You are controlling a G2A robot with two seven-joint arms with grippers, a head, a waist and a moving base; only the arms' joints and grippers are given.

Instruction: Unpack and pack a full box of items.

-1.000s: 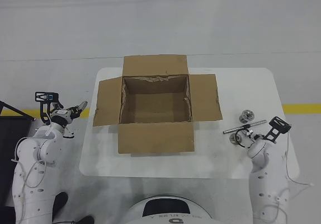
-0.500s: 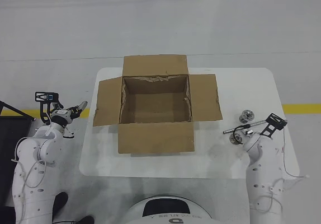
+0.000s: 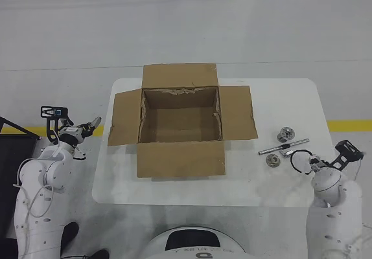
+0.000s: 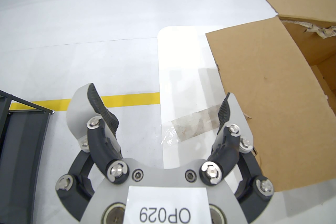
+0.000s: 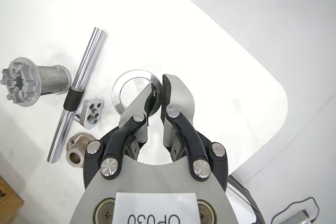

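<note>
An open cardboard box (image 3: pixel 181 158) stands mid-table with all flaps spread and its inside looks empty. My right gripper (image 3: pixel 306 162) (image 5: pixel 158 83) is over the table's right end, shut on the rim of a flat metal ring (image 3: pixel 297 160) (image 5: pixel 136 74). Beside it lie a flanged hub (image 3: pixel 285 135) (image 5: pixel 34 83), a steel rod (image 3: pixel 283 146) (image 5: pixel 78 91), a bronze bushing (image 3: pixel 273 160) (image 5: pixel 76 152) and a small drilled plate (image 5: pixel 92 113). My left gripper (image 3: pixel 89 126) (image 4: pixel 160 93) hangs open and holds nothing, just off the table's left edge near the box's left flap (image 4: pixel 262 93).
The white table (image 3: pixel 283 103) has rounded corners; its right corner (image 5: pixel 278 93) is close to the right gripper. A strip of old tape (image 4: pixel 194 122) sits at the table's left edge. A dark rack (image 4: pixel 23 143) stands on the floor to the left.
My right gripper has drawn back to the right with the ring, away from the rod and bushing. The left arm has kept still.
</note>
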